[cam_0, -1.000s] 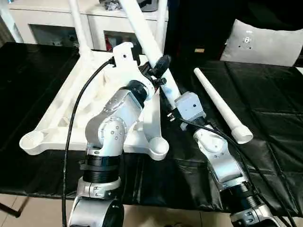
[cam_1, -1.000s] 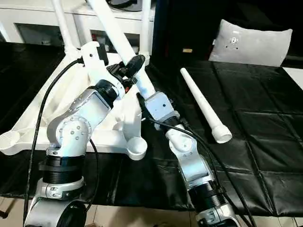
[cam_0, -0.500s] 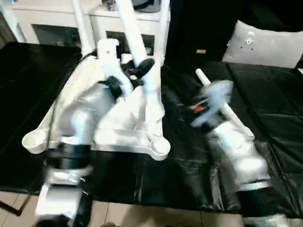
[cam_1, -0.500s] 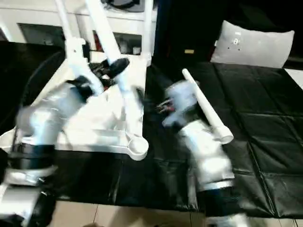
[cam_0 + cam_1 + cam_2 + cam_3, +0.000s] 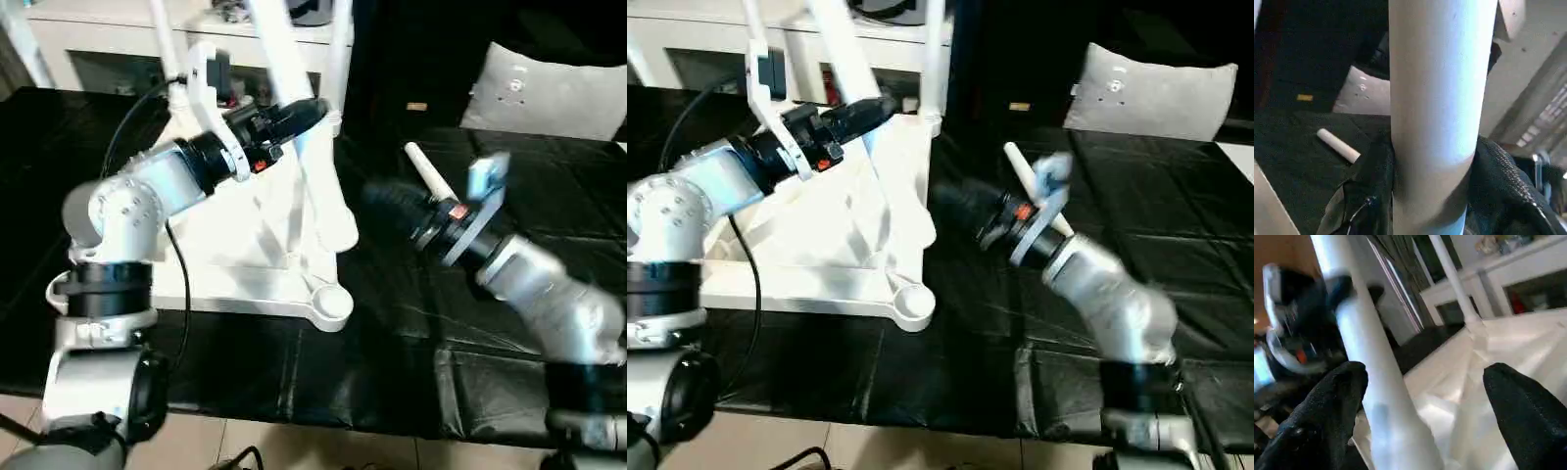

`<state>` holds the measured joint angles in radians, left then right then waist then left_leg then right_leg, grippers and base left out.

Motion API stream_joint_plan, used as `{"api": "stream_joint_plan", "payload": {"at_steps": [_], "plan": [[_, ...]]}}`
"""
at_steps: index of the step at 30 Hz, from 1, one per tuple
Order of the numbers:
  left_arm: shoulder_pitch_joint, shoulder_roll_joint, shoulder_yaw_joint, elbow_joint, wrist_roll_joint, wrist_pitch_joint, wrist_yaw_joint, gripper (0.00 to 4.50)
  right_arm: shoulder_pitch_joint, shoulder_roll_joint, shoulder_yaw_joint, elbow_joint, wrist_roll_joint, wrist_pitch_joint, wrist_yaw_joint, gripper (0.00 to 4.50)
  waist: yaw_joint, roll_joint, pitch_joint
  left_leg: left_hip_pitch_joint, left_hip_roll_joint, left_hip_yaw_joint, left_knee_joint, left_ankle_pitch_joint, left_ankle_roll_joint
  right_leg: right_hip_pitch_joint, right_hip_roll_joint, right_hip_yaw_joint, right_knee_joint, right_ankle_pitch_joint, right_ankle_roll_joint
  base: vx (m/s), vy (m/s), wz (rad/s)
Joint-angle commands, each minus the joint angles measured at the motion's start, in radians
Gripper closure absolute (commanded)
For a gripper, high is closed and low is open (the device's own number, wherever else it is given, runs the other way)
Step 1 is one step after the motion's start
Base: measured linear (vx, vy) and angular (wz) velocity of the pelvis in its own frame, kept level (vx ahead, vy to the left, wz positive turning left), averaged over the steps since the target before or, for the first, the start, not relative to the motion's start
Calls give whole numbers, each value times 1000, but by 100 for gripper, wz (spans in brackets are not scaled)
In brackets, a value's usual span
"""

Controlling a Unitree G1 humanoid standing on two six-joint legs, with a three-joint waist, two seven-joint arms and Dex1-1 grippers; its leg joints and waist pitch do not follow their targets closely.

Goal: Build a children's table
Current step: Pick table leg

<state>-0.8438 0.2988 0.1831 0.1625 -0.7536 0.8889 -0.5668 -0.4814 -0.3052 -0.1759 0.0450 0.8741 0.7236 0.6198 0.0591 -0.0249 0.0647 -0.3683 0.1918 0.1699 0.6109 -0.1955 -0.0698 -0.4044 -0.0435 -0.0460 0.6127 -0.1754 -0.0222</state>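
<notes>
Head views, tabletop: you see the white tabletop [image 5: 245, 255] lying upside down on the black-covered desk [image 5: 392, 362], with an empty round corner socket [image 5: 331, 304] at its near corner.
Head views, left claw: your left claw [image 5: 299, 116] is clamped around a slanted white leg [image 5: 284, 59] above the tabletop.
Head views, right claw: your right claw [image 5: 955, 201] hangs over the desk just beside the tabletop's edge, holding nothing.
Head views, loose leg: a loose leg [image 5: 423, 168] lies on the desk behind the right arm.
Head views, background: a grey-white pillow-like bag [image 5: 544, 88] sits farther back.
Left wrist view: the held leg [image 5: 1440, 98] passes between the black fingers [image 5: 1503, 181].
Right wrist view: the black fingers [image 5: 1327, 416] stand wide apart, nothing gripped; the slanted leg [image 5: 1376, 396] crosses between them.
</notes>
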Motion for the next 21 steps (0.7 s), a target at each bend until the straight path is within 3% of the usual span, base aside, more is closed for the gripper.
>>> {"api": "stream_joint_plan", "payload": {"at_steps": [1,5,15,21], "plan": [[-33,10,-10,0,-33,29,-41,268,-16,-22,-21,-10,39,52,16,34,7,-1,-77,8,21,-1,-61,-60,13,63,-73,42,-65,-181,-179,0,0,0],[-34,25,-32,-10,-39,38,-90,268,-14,-46,-7,-27,40,87,64,34,15,-1,-77,8,23,-1,-63,-65,7,62,-77,42,-66,-194,-174,0,0,0],[-14,94,-155,-140,-85,35,-401,268,-49,-177,134,-72,36,163,346,34,29,-5,-75,7,27,-1,-64,-71,5,62,-81,43,-66,-228,-167,0,0,0],[-33,106,-168,-166,-132,49,-510,268,-84,-222,159,-71,59,194,458,34,32,-8,-74,7,27,0,-62,-73,4,60,-81,43,-69,-269,-152,0,0,0]]}}
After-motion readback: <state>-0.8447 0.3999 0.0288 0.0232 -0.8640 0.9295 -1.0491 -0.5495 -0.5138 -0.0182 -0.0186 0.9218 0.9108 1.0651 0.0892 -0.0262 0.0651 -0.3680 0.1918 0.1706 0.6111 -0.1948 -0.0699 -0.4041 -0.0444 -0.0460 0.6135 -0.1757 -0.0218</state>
